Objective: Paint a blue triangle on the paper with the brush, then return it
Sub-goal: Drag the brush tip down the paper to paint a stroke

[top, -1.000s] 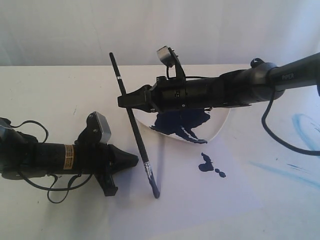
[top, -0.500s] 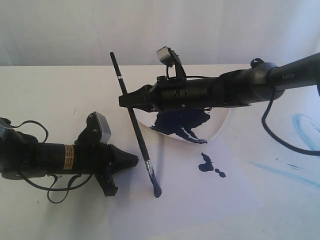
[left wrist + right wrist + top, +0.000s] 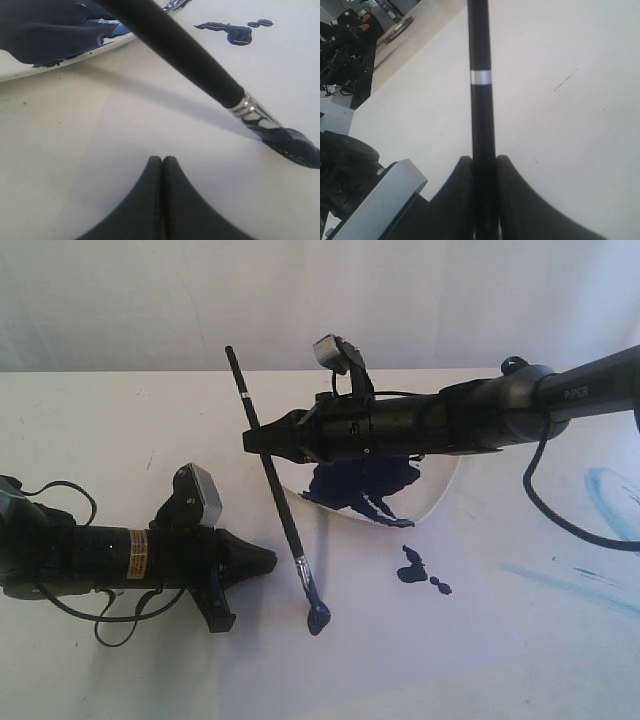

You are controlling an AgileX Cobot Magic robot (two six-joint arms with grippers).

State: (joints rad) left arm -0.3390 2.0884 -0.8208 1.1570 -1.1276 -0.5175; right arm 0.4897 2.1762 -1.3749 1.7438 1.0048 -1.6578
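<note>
My right gripper (image 3: 252, 440) is shut on the brush (image 3: 281, 504), a long black stick with a white band (image 3: 480, 78) near its upper end. It slants down to its silver ferrule (image 3: 247, 107), and the blue-wet bristles (image 3: 317, 618) touch the paper (image 3: 400, 640). My left gripper (image 3: 268, 561) rests shut and empty on the paper's left part, its closed tips (image 3: 162, 161) a short way from the bristles (image 3: 292, 146). No blue triangle shows on the paper, only small dark blue blobs near the dish.
A white round dish (image 3: 437, 497) holding dark blue paint (image 3: 362, 486) lies under my right arm. Small dark blue blobs (image 3: 415, 570) mark the paper near it. Pale light-blue smears (image 3: 600, 490) lie on the table at the right. Cables trail from both arms.
The brush has shifted slightly right and lower, its bristles now pressing onto the paper. My left arm has stayed still.
</note>
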